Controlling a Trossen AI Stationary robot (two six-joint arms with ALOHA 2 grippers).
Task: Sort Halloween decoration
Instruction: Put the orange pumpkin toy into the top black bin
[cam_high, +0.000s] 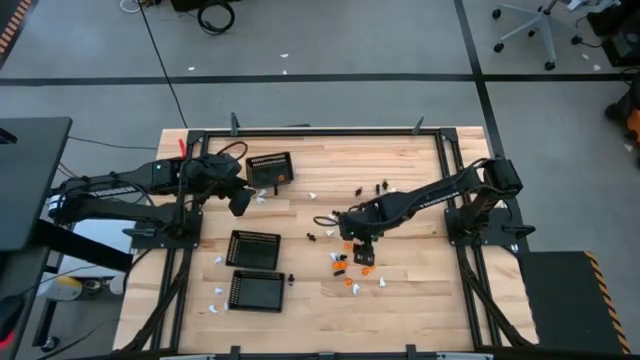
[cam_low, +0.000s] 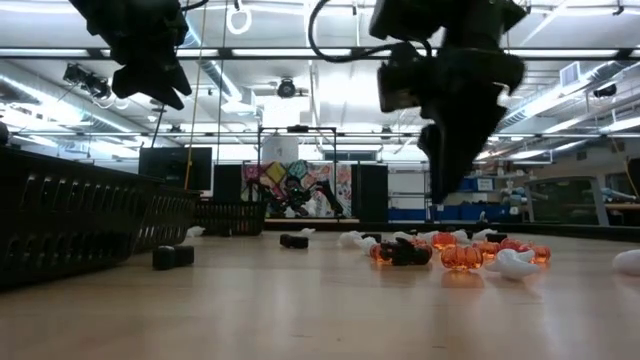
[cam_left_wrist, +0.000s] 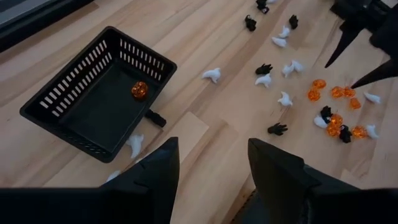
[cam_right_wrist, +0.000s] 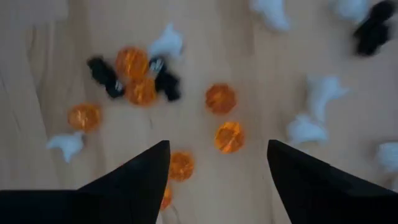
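The right gripper (cam_high: 362, 250) hangs spread over orange, white and black pieces (cam_right_wrist: 221, 98) on the wooden table (cam_high: 420, 290); the left gripper (cam_high: 240, 203), also spread, waits beside a basket (cam_high: 270, 168).

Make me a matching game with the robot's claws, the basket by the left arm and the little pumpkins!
Things:
1. left gripper
2. right gripper
3. basket near the left arm
4. black pieces

Descriptions:
A. holds one orange pumpkin inside
B. open, above the cluster of orange pumpkins
C. scattered on the wooden table among white ghosts
D. open, empty, raised near the basket

Pairs: 1-D, 2-B, 3-A, 4-C
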